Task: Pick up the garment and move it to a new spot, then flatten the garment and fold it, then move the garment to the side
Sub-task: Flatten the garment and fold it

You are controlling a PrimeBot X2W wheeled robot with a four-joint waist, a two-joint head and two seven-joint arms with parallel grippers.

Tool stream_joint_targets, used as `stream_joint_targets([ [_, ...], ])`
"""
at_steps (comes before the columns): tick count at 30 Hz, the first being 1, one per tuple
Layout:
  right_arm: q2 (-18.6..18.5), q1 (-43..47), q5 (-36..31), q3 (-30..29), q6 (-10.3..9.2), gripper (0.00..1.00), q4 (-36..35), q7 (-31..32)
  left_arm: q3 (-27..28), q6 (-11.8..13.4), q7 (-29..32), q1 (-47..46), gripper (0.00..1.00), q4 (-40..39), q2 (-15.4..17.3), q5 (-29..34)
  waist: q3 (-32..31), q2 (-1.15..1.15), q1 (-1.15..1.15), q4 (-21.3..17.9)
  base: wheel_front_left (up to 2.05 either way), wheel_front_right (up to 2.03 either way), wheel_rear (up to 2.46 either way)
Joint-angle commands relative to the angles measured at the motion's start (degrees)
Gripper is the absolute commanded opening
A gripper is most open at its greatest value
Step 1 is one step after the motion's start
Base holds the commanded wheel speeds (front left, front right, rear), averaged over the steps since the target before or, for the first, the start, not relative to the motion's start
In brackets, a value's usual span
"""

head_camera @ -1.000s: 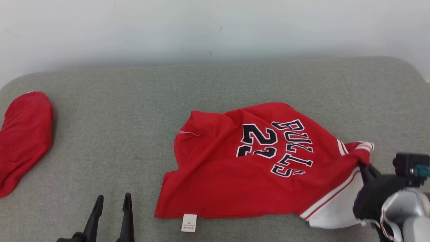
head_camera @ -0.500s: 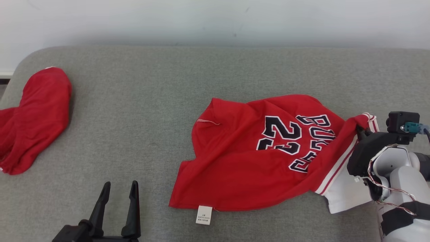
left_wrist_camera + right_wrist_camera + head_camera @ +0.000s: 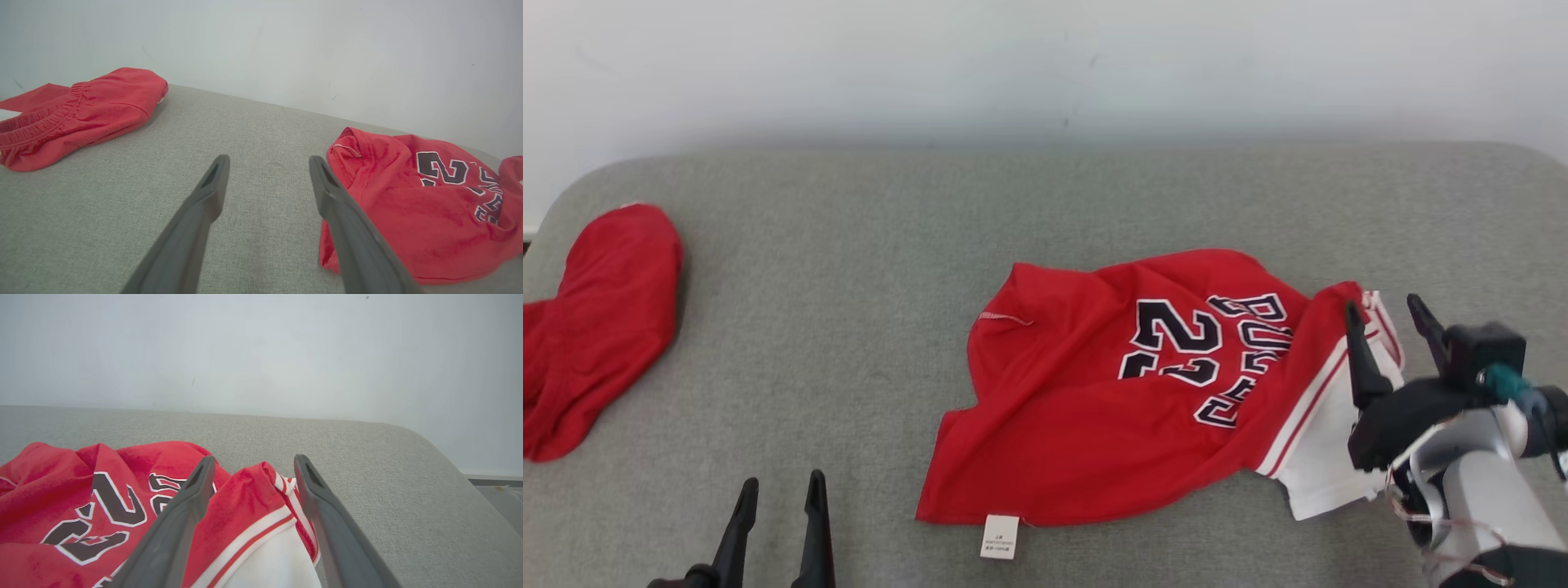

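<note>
While I watch the head view, the red jersey (image 3: 1111, 408) lies crumpled right of centre on the grey cushion (image 3: 849, 245), its number and lettering facing up and a white tag (image 3: 1000, 536) poking out at its lower edge. My right gripper (image 3: 1382, 304) sits at the right of the frame with its fingers spread apart, clamping nothing. In the right wrist view, a raised fold of the jersey's white-and-red striped trim stands between them, and I cannot tell whether either finger touches it. My left gripper (image 3: 783, 480) is at the lower left, fingers also apart over bare cushion, just beside the jersey's near edge. A second red garment (image 3: 596, 327) lies bunched at the far left, well apart from the jersey.
</note>
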Motion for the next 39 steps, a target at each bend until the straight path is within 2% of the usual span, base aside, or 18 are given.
stream_joint_targets([
  [1, -0.6, 2.0, 0.7, 1.1, -0.13, 1.00, -1.3, -1.7, 0.4, 0.3, 0.0, 0.9, 1.00, 0.3, 0.0, 0.1, -2.7, 0.00, 0.01, -2.4, 0.00, 0.00, 0.00],
  [5, -1.0, 7.0, 2.5, 5.8, -0.13, 1.00, -6.5, -7.1, 1.3, 0.5, 0.0, 2.3, 1.00, 0.3, 0.0, 0.5, -4.9, 0.00, 0.01, -3.9, 0.00, 0.00, 0.00],
  [11, -2.4, 13.9, 4.0, 9.3, -0.13, 1.00, -11.7, -10.4, 1.9, 1.2, 0.0, 3.6, 1.00, 0.1, 0.0, 0.6, -7.0, 0.00, 0.01, -5.4, 0.00, 0.00, 0.00],
  [25, -1.6, 25.0, 5.3, 7.5, -0.13, 1.00, -14.9, -11.8, 0.8, 0.1, -0.1, 5.0, 1.00, 2.3, 0.0, 1.8, -10.0, 0.00, 0.01, -6.4, 0.00, 0.00, 0.00],
  [39, -0.5, 25.4, 4.9, 7.0, -0.14, 1.00, -14.3, -11.4, 0.6, 0.1, 0.0, 5.4, 1.00, 3.8, 0.0, 1.2, -10.3, 0.00, 0.01, -7.1, 0.00, 0.00, 0.00],
])
